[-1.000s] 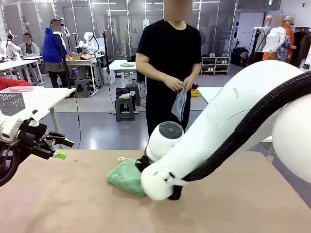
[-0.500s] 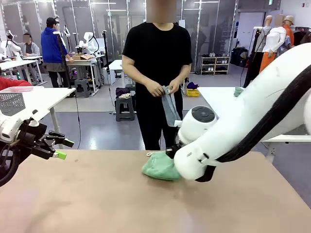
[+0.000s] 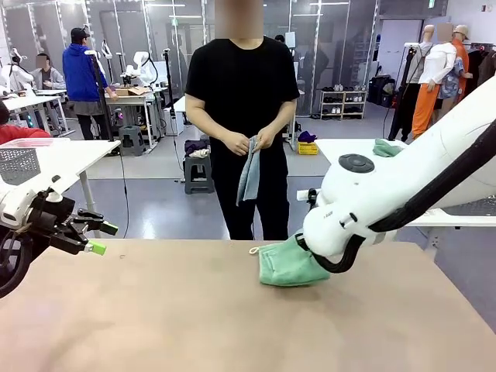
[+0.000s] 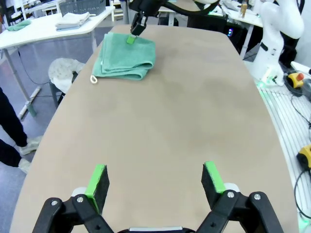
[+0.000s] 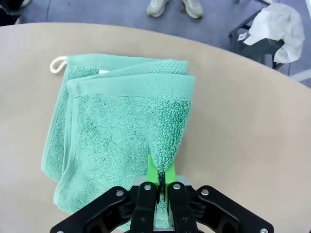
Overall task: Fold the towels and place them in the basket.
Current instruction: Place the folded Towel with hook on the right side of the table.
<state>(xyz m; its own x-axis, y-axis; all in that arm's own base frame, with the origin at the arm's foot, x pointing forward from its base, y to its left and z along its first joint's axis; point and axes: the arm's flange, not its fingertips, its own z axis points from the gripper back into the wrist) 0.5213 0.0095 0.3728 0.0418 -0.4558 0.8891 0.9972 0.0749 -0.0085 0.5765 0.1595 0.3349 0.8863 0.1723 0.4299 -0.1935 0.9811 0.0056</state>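
A folded mint green towel [image 3: 288, 265] lies on the brown table right of centre, its loop tag toward the person. My right gripper [image 5: 160, 180] is shut on a raised fold of this green towel [image 5: 116, 121]. The left wrist view has that gripper [image 4: 136, 28] pinching the towel [image 4: 124, 60] at the far end of the table. My left gripper [image 3: 101, 238] hovers open at the table's left edge, its pads [image 4: 98, 178] wide apart over bare tabletop. The person across the table holds a grey-blue towel [image 3: 249, 172] in both hands. A dark mesh basket [image 4: 80, 6] stands on a white side table.
The white side table [image 4: 43, 34] at the right also carries folded pale towels [image 4: 73, 19] and a loose green one [image 3: 385, 147]. A paler mesh basket [image 3: 17, 163] sits on another table at the left. A stool with white cloth [image 5: 277, 24] stands beyond the far edge.
My right arm has dragged the green towel from left of centre to the right along the table. The person has stepped left with the grey-blue towel. My left arm has stayed still.
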